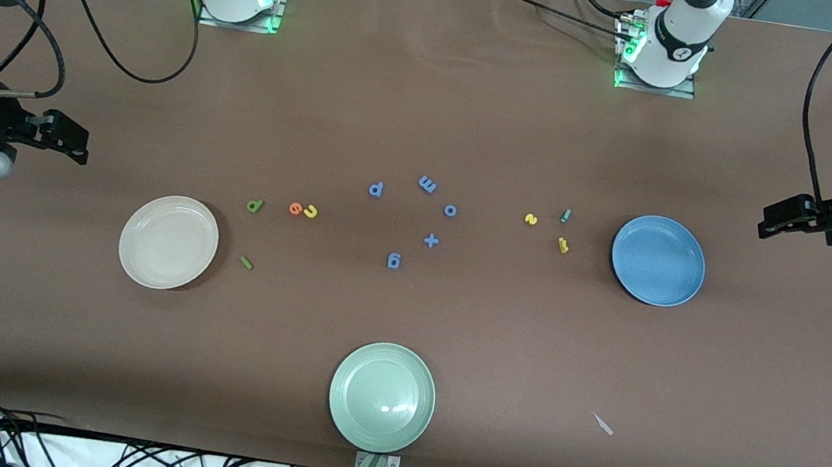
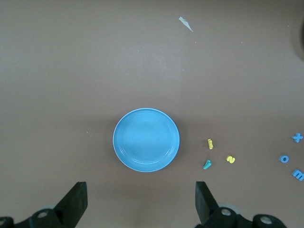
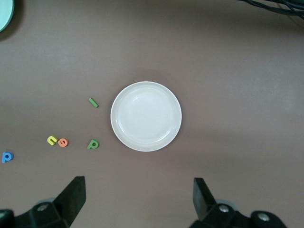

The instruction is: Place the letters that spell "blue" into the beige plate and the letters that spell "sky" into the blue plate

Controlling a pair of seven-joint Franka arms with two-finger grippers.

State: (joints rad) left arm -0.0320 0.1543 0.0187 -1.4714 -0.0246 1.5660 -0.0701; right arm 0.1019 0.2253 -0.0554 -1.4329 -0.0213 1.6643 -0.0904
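Note:
The beige plate lies toward the right arm's end. Beside it are the green b, orange e, yellow u and green l. The blue plate lies toward the left arm's end, with the yellow s, yellow k and teal y beside it. My right gripper hangs open high beside the beige plate. My left gripper hangs open high beside the blue plate. Both hold nothing.
Several periwinkle-blue letters lie scattered mid-table between the two letter groups. A pale green plate sits near the table edge closest to the front camera. A small white scrap lies nearer the camera than the blue plate.

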